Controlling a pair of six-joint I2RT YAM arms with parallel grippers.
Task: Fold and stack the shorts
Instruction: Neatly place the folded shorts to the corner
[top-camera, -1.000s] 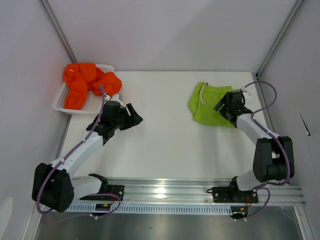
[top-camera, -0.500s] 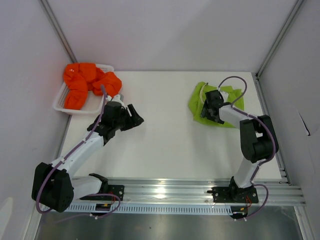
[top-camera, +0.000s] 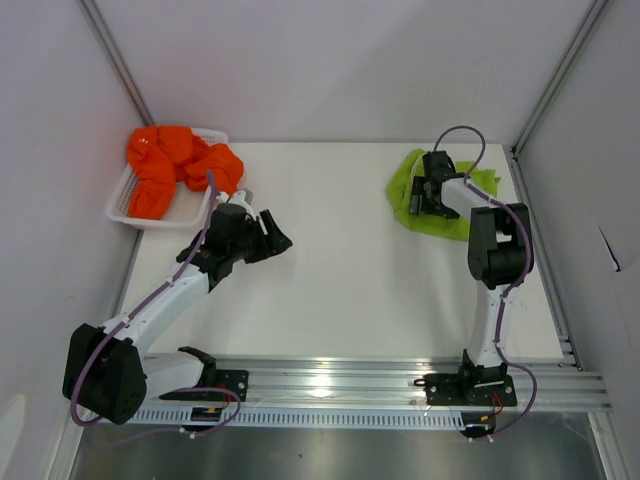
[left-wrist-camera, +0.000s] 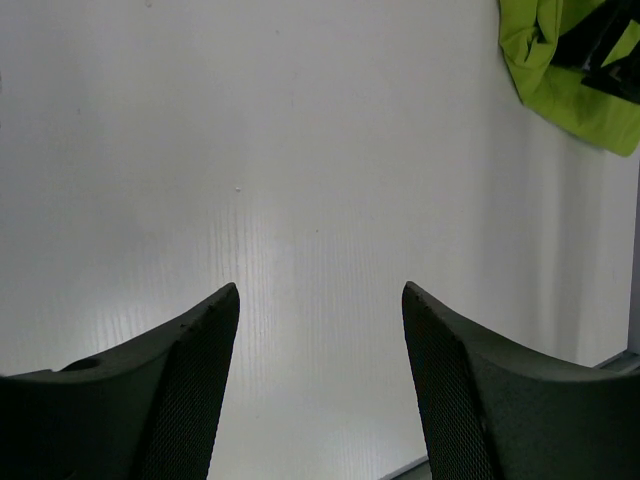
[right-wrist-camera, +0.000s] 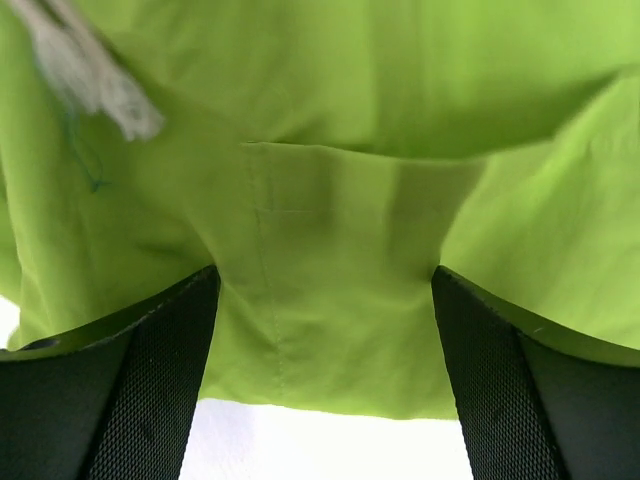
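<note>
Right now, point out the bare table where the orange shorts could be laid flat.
Free: the table centre, between the left gripper and the green shorts, plus the near strip between the two arms. Crowded: far right, right gripper over the green shorts; far left, basket of orange shorts.

Top: high, from the near edge, looking down on the whole table (top-camera: 340, 290). Left wrist: low, facing lime green shorts (left-wrist-camera: 528, 55) at upper right. Right wrist: close against them.
</note>
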